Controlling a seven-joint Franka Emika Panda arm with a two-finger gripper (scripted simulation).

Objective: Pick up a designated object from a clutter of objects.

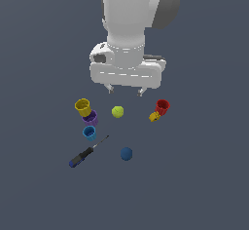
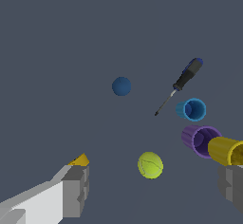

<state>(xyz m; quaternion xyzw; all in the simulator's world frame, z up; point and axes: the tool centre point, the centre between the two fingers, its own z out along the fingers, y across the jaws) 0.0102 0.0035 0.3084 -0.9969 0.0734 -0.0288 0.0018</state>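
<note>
**A:** Exterior view first. Spotted the golden orange-yellow piece [image 1: 154, 117] low on the exterior view's right, touching the red cup [image 1: 162, 107] or as good as. Looked small, chunky and rigid, probably light, with a rounded ring-like end. Smooth and likely a bit slippery, so best squeezed across the chunky body, not the ring, and from the side away from the cup.

**B:** And the pincer [image 1: 126, 90]?

**A:** Hung above the counter [image 1: 204, 185], fingers apart, nothing between them. Sat between the yellow cup [image 1: 82, 106] and the red one, nearly over the yellow-green ball [image 1: 117, 111]. So the piece lay off to the exterior view's right and lower, just outside the nearer fingertip. Needed a sideways shift before any descent, judging by that.

**B:** Wrist view?

**A:** Only caught a golden corner of the piece [image 2: 79, 160] peeking from behind one finger [image 2: 75, 190], mostly hidden. Ball [image 2: 150, 165] sat in the gap instead. Other finger near the yellow cup [image 2: 227, 151] and purple cup [image 2: 199, 140]. Blue cup [image 2: 192, 109], screwdriver [image 2: 182, 83] and blue ball [image 2: 121, 86] well apart from the target.
</note>
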